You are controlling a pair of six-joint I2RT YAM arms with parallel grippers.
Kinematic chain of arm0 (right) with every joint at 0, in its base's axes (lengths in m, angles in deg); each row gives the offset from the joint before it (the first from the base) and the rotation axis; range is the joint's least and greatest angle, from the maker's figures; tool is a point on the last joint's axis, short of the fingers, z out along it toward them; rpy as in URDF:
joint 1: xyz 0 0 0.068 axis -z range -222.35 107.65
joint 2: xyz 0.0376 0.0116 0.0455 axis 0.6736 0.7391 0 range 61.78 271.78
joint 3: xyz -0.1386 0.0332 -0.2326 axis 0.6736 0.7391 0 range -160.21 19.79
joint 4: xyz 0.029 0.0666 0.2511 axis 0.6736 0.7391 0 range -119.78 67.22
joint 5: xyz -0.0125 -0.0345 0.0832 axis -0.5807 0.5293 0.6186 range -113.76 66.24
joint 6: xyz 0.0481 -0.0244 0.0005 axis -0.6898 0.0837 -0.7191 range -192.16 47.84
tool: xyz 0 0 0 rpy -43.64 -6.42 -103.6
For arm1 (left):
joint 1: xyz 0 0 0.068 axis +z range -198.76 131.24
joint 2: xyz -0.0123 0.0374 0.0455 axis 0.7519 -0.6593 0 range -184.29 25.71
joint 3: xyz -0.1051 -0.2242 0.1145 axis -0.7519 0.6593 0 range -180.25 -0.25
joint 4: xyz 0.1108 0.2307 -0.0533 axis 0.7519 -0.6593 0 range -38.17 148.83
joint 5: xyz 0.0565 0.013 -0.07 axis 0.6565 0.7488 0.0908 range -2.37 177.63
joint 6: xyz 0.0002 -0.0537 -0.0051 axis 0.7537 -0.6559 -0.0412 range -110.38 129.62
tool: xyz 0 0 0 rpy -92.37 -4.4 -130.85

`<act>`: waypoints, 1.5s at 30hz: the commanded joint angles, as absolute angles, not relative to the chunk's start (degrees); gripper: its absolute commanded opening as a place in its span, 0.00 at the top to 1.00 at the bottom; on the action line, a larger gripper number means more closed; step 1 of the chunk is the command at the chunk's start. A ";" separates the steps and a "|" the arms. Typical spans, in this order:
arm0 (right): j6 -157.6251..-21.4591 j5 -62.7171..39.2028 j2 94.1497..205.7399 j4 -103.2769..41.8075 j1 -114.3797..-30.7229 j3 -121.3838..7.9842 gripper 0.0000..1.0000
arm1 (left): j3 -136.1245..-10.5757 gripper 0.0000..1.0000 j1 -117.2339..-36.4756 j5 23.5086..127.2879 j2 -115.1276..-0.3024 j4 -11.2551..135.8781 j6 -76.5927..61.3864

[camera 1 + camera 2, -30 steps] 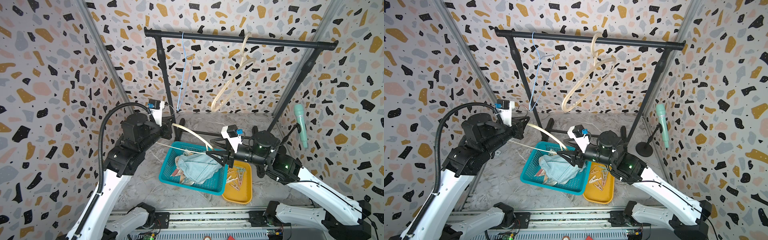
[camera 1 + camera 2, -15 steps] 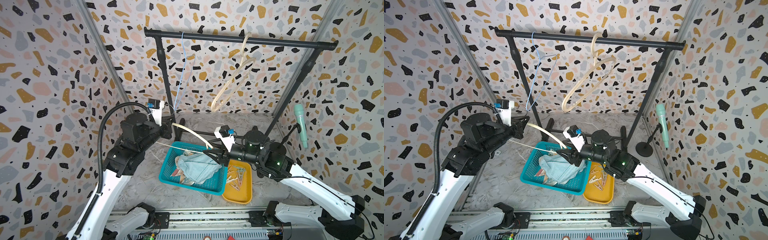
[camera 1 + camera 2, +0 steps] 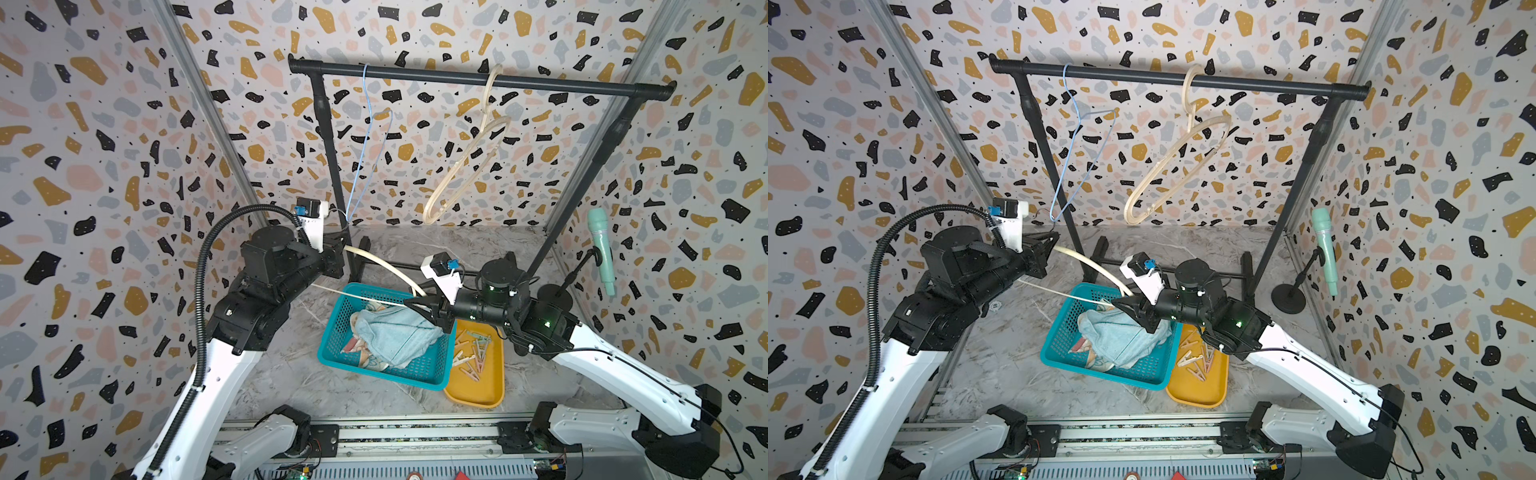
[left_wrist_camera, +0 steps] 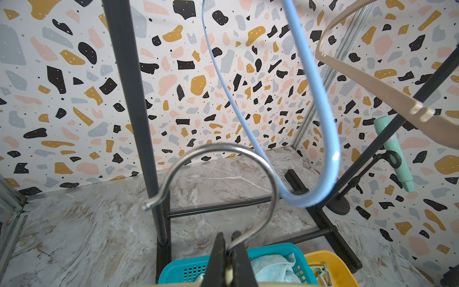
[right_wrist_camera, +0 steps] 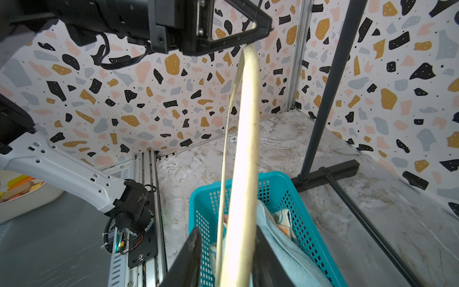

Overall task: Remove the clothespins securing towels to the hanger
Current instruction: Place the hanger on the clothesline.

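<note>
Right claw (image 5: 227,229) astride hanger (image 5: 248,124), near basket rim (image 5: 273,175)

A black metal garment rack (image 3: 478,79) stands far. Nearer sits a teal perforated plastic basket (image 3: 334,332), with a yellow plastic tray (image 3: 478,392) just right of it. A mint-green microphone (image 3: 602,249) stands far right.

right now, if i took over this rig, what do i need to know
Left pincer: shut on the white hanger at its neck.
Right pincer: open, straddling that hanger's arm above the basket.
Towels: heaped in the basket.
Clothespins: in the yellow tray.
Done: no towel or pin shows on the hanger.
Left: probably only putting the hanger away.
</note>
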State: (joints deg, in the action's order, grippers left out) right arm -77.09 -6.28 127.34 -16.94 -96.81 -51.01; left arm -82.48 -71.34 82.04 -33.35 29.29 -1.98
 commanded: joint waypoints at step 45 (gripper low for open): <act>-80.35 -5.03 121.55 -25.56 -97.10 -51.10 1.00 | -86.22 0.13 -71.25 85.91 -27.63 25.01 -1.39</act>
